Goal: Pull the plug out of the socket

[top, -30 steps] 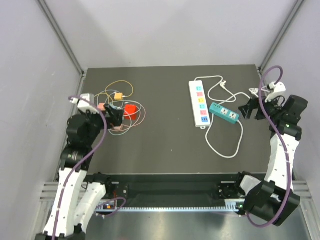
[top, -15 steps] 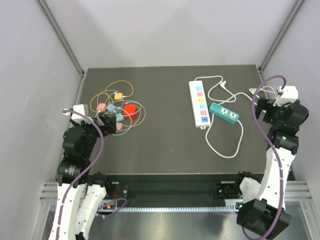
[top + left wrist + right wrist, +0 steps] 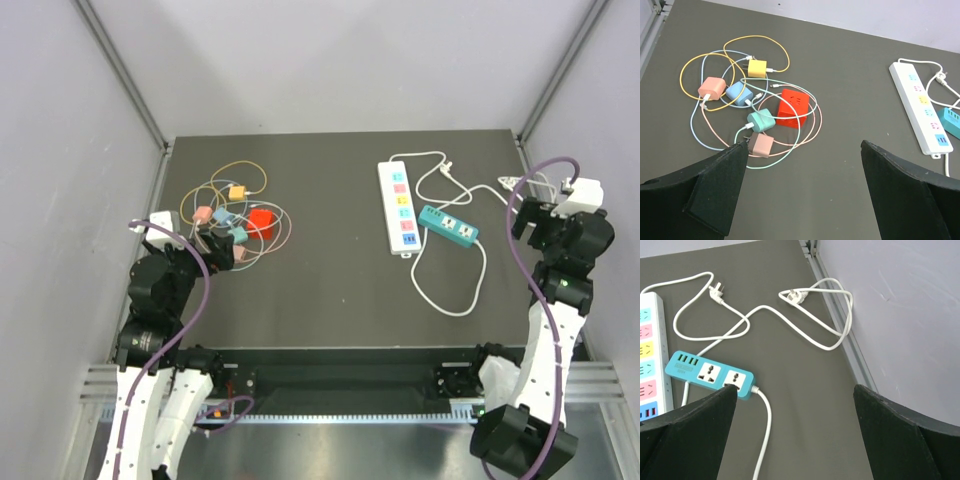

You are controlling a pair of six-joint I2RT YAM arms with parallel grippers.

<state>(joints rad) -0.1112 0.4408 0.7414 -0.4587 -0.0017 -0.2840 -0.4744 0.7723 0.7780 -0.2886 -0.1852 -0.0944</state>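
Note:
A red cube socket (image 3: 792, 107) (image 3: 261, 221) sits at the left in a tangle of coloured cables and small chargers. A teal charger (image 3: 761, 120) lies against its left side; I cannot tell whether it is plugged in. A white power strip (image 3: 397, 207) (image 3: 922, 113) and a teal power strip (image 3: 448, 225) (image 3: 710, 373) lie at the right, their sockets showing no plug. My left gripper (image 3: 804, 145) (image 3: 212, 250) hangs open just near of the tangle, holding nothing. My right gripper (image 3: 795, 387) (image 3: 530, 215) is open and empty, right of the teal strip.
Two loose white plugs (image 3: 716, 290) (image 3: 792, 296) on white cords lie at the back right, one cord looping against the metal rail (image 3: 840, 325) by the right wall. The teal strip's cord (image 3: 450, 290) loops toward the table's front.
Both arms have drawn back. The left gripper has moved left and nearer, off the cable tangle. The right gripper has swung right, away from the teal strip. Both stayed open.

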